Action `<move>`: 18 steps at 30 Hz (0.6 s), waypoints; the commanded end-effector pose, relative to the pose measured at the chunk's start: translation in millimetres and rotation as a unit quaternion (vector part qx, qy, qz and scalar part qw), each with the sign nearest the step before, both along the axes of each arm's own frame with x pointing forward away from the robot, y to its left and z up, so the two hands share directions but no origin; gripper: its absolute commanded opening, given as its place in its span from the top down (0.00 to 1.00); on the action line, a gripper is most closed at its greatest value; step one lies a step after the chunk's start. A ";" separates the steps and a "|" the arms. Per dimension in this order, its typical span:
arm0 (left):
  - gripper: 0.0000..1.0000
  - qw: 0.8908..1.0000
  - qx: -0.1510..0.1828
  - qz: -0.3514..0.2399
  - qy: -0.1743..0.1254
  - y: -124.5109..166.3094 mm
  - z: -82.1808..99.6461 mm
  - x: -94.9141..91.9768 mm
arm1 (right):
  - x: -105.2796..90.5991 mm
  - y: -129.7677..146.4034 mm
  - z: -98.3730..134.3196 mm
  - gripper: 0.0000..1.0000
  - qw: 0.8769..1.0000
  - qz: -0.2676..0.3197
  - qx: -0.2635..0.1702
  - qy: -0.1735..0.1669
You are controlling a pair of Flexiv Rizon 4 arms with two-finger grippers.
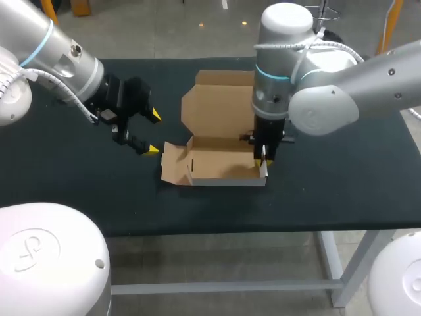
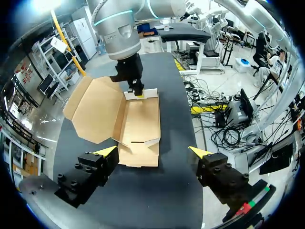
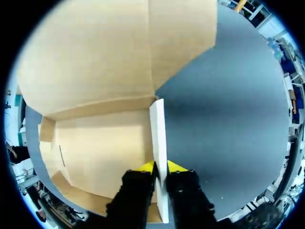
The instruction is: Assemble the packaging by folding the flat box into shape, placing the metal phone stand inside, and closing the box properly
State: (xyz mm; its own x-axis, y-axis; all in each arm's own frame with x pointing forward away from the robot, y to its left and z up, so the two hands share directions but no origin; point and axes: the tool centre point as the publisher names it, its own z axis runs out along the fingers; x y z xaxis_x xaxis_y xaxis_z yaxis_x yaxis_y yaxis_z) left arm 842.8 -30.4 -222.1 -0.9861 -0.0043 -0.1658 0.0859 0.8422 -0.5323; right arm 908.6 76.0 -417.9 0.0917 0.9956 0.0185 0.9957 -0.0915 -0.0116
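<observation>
Desk: a black-topped desk (image 1: 342,178) carries the one carton, with both arms over it.

Box: a brown cardboard box (image 1: 220,168), half folded, sits about the middle of the desk, a little toward the near edge. Its tray is formed, with low walls standing along the near and far sides.

Lid: the wide lid panel (image 1: 217,105) is open and lies back toward the far edge, with its side tabs spread. From the left wrist it shows as a broad brown sheet (image 2: 93,109) beside the tray.

Left end of box: a small flap (image 1: 172,164) lies out flat on the desk toward the left edge, not folded up.

Right end of box: the end wall (image 3: 158,138) stands upright, its pale cut edge facing up.

Right claw: the right claw (image 3: 159,167) comes straight down from the arm reaching in from the right edge. Its two yellow-tipped fingers are pinched on that upright end wall, one inside the tray and one outside.

Left claw: the left claw (image 1: 153,132) hangs over the left half of the desk, just beside the box's left end and touching nothing. Its fingers are spread wide, the yellow tips (image 2: 107,151) well apart.
</observation>
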 end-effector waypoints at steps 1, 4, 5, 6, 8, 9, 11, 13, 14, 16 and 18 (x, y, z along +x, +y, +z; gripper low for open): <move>0.00 1.000 0.003 0.000 0.001 0.2 1.1 -0.4 | 2.4 1.2 -9.0 0.82 1.000 -0.001 -0.002 0.002; 0.00 1.000 0.003 0.000 0.001 0.2 1.1 -0.4 | 3.2 0.8 -10.1 0.82 1.000 -0.003 -0.001 0.002; 0.00 1.000 0.003 0.000 0.001 0.2 1.1 -0.4 | 3.4 0.7 -10.6 0.82 1.000 -0.003 0.000 0.003; 0.00 1.000 0.003 0.000 0.001 0.2 1.1 -0.4 | 3.6 0.7 -11.0 0.82 1.000 -0.004 0.000 0.003; 0.00 1.000 0.003 0.000 0.001 0.2 1.1 -0.4 | 3.8 0.6 -11.4 0.83 1.000 -0.004 0.000 0.004; 0.00 1.000 0.003 0.000 0.001 0.2 1.1 -0.4 | 4.0 0.4 -11.8 0.83 1.000 -0.004 0.000 0.004; 0.00 1.000 0.003 0.000 0.001 0.2 1.1 -0.4 | 4.5 0.2 -12.4 0.84 1.000 -0.004 0.000 0.005; 0.00 1.000 0.003 0.000 0.001 0.2 1.1 -0.4 | 4.6 0.1 -12.6 0.94 1.000 -0.004 0.000 0.006; 0.00 1.000 0.003 0.000 0.001 0.2 1.1 -0.4 | 4.7 0.1 -12.6 1.00 1.000 -0.004 -0.001 0.006; 0.00 1.000 0.003 0.000 0.001 0.2 1.1 -0.4 | 4.9 -0.1 -12.5 1.00 1.000 -0.003 -0.004 0.008; 0.00 1.000 0.003 0.000 0.001 0.2 1.1 -0.4 | 5.3 -0.7 -11.8 1.00 1.000 0.000 -0.009 0.008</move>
State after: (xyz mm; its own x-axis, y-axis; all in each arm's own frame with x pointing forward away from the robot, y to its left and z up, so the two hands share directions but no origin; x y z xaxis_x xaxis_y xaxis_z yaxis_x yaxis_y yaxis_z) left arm 842.9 -30.4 -222.1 -0.9861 -0.0043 -0.1659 0.0859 0.8422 -0.5323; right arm 909.5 73.4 -422.7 0.0933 0.9955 0.0133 0.9955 -0.0931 -0.0173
